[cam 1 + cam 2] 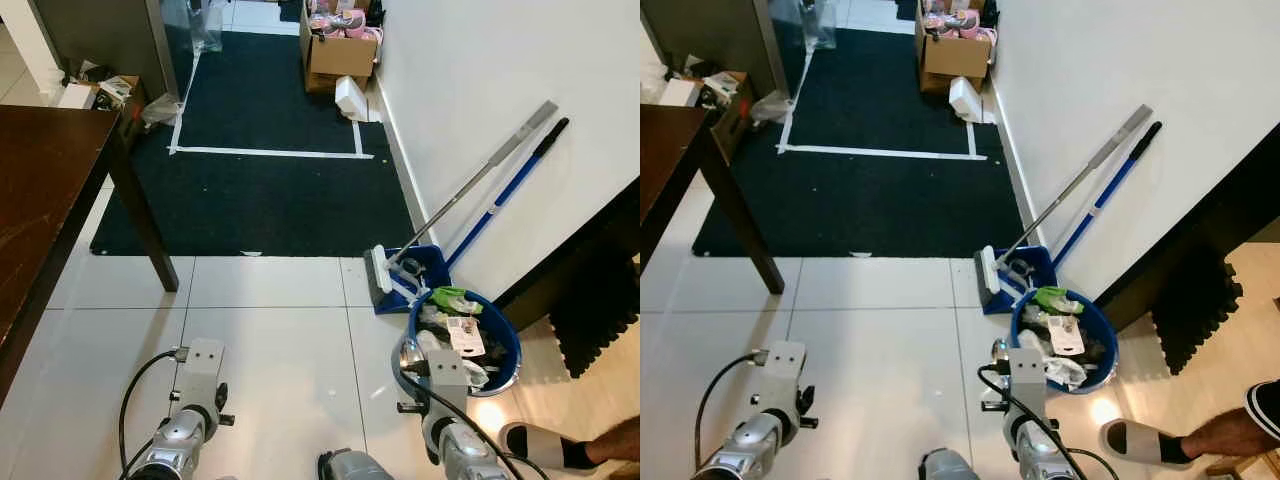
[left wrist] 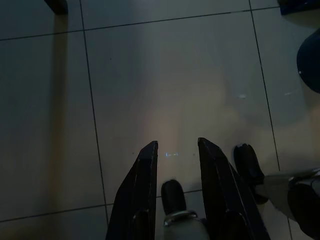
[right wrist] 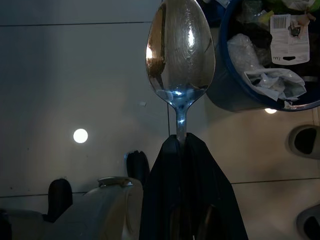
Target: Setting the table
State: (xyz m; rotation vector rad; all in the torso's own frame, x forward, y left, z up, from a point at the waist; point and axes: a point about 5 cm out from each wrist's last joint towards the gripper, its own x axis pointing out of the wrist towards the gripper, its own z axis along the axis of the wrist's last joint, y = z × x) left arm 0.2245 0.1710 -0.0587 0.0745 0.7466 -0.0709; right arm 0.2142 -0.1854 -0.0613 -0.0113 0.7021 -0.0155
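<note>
Gripping spoon (image 3: 180, 55): right gripper (image 3: 184, 142), wrist cam.

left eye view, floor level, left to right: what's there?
Dark wooden table → left gripper → right gripper, holding a spoon → blue bucket → a person's sandalled foot.

The table (image 1: 45, 190) stands left, the bucket (image 1: 500, 345) right (by the wall (image 1: 470, 90)), rug (image 1: 260, 200) ahead.

The spoon (image 3: 180, 50) handle is hidden between the closed fingers of the right gripper (image 3: 181, 142). The dark table (image 1: 40, 190) is cut off at the left edge. A person's foot (in a sandal (image 1: 1140, 442)) is cropped at the lower corner.
</note>
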